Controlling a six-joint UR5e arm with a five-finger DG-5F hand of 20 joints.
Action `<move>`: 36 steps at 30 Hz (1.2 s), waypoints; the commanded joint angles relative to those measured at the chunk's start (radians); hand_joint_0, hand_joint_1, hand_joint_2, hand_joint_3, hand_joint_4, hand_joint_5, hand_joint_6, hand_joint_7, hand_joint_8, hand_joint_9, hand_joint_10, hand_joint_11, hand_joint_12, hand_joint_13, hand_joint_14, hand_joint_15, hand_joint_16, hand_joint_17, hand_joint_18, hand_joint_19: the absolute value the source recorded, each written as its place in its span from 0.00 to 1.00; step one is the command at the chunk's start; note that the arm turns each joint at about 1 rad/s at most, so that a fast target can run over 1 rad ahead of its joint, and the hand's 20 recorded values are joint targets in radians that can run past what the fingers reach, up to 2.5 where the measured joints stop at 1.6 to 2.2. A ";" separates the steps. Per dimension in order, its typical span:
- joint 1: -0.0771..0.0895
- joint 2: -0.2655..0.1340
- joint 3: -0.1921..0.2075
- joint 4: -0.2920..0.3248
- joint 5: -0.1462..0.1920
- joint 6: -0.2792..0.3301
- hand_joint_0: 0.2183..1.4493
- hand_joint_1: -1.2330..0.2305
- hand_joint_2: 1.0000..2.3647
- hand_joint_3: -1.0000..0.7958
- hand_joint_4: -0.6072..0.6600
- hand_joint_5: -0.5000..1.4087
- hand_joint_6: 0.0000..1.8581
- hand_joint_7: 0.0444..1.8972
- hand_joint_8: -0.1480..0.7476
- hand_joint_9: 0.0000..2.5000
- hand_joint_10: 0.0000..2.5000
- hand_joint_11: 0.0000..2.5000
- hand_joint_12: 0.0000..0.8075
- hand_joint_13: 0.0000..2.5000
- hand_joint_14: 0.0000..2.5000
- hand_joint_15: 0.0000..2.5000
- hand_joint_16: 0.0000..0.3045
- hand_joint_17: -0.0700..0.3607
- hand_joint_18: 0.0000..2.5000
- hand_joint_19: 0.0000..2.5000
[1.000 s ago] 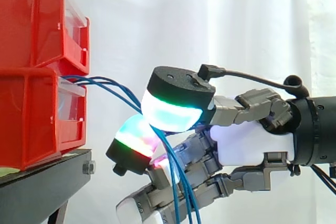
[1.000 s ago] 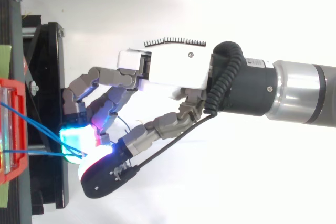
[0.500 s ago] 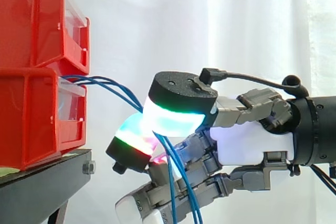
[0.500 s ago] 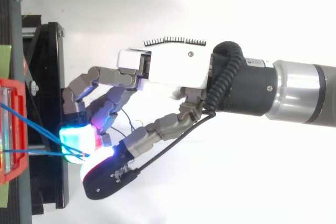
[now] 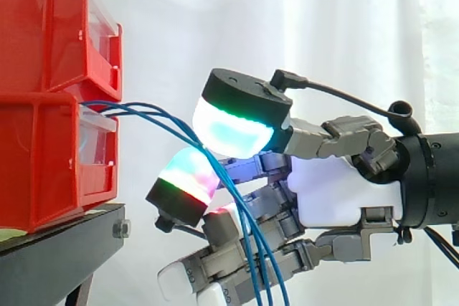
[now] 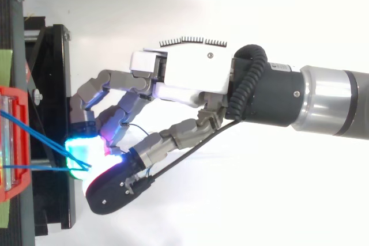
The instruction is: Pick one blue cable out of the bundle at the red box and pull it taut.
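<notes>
Several thin blue cables (image 5: 154, 116) leave the gap between the two stacked red bins (image 5: 43, 163), arc to the right and drop between the hand's fingers to the bottom edge. My hand (image 5: 337, 195) reaches in from the right with its fingers curled. The cables run between the thumb pad (image 5: 231, 125), glowing white and green, and a lower finger pad (image 5: 185, 180), glowing green and red. From above, the blue cables (image 6: 40, 142) converge to one point where the cyan pad (image 6: 79, 155) meets the thumb. Which single cable is pinched is hidden.
The red bins stand on a black stand (image 5: 57, 249) at the left, its edge just under the fingertips. A white curtain hangs behind. In the top view the black stand (image 6: 55, 84) lies directly left of the hand.
The thumb pad has risen a little, opening a small gap above the lower finger pad in the side view. The hanging cable strands have shifted slightly right. The arm has barely moved.
</notes>
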 commanded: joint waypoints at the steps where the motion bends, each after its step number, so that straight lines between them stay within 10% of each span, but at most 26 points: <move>1: 0.000 0.000 0.000 0.003 0.001 0.000 0.26 0.33 0.00 0.28 0.62 0.19 0.48 0.55 0.60 0.44 0.01 0.43 0.47 0.29 0.01 0.16 0.17 0.44 0.26 0.17; 18: 0.000 0.000 -0.002 0.004 -0.001 0.000 0.38 0.23 0.01 0.45 0.53 0.19 0.50 0.62 0.58 0.45 0.01 0.46 0.46 0.30 0.01 0.16 0.16 0.42 0.28 0.17; 36: 0.000 0.000 -0.002 0.004 -0.001 0.001 0.48 0.18 0.00 0.28 0.57 0.17 0.50 0.51 0.55 0.41 0.01 0.45 0.45 0.29 0.01 0.15 0.16 0.41 0.27 0.13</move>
